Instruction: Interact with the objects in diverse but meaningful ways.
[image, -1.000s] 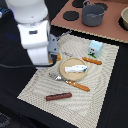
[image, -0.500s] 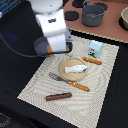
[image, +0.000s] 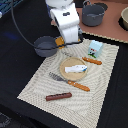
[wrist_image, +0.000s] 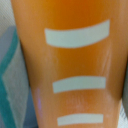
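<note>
My gripper hangs under the white hand, between the grey saucepan and the round wooden plate. A small yellow-orange block shows at its fingertips. The wrist view is filled by that block's orange face with three white bars, so the jaws look shut on it, though the fingers themselves are hidden. A white tube lies on the plate. The pale blue carton stands at the mat's far right. The brown sausage stick lies near the mat's front edge. The grey pot sits on a brown board.
On the striped beige placemat are an orange-handled fork and an orange-handled knife. A bowl is at the top right edge. A black cable loops on the exterior view's left, over the black table.
The arm has swung toward the exterior view's right, from over the saucepan to beside the pan, which now shows in full.
</note>
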